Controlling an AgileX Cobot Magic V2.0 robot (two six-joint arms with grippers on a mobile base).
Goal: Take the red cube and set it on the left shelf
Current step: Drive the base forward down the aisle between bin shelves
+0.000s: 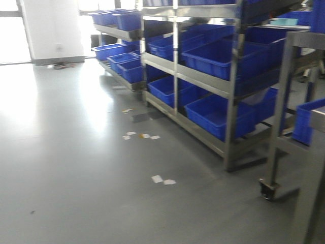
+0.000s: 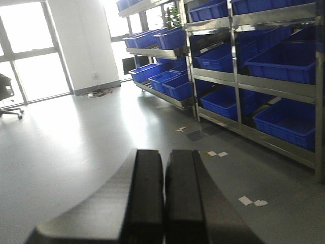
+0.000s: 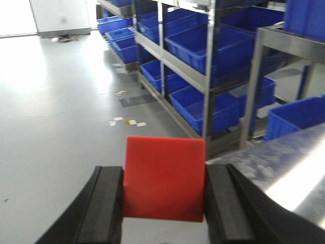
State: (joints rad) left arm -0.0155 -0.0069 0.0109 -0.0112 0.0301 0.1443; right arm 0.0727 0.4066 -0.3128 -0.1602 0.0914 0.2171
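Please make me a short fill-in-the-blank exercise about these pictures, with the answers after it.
The cube in the right gripper is ____ in colour.
The left gripper is shut and holds ____.
The crates on the steel racks are ____ in colour.
Missing words: red, nothing, blue.

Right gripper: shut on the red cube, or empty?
The right gripper is shut on the red cube; both black fingers press its sides.

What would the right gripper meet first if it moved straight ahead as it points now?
Probably nothing near: beyond the red cube in the right gripper, the way looks free over floor; then the rack of blue crates. Depth unclear.
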